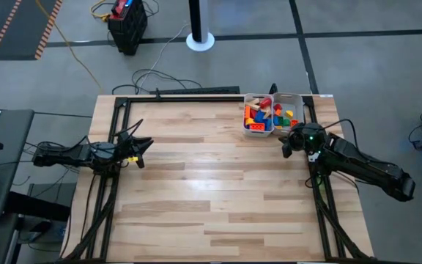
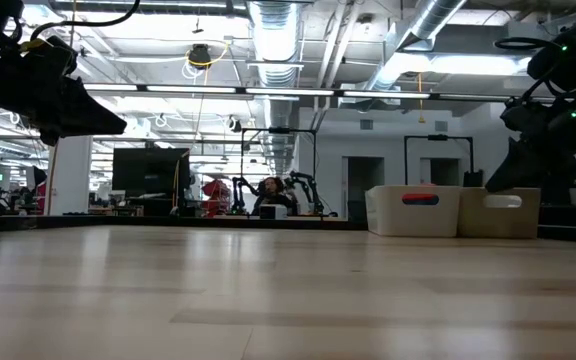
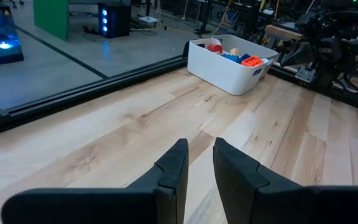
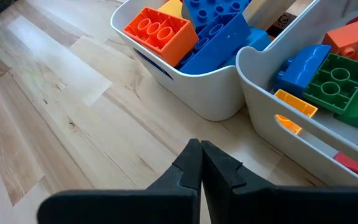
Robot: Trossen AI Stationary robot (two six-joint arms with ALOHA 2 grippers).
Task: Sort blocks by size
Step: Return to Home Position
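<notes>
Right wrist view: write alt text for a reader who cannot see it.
A white bin holding an orange brick and blue bricks stands beside a second white bin holding a green brick, a blue block and a yellow piece, on a wooden table. The right gripper, shut and empty, hangs over the table before them.

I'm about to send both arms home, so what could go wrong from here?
1. The shut right tool hangs close to the near white plastic bin; swinging sideways, it could clip and shove it.
2. The large orange studded brick lies tilted at that bin's rim; a knock might tip it out.
The open left tool, at the wooden table's left edge, looks clear.
</notes>
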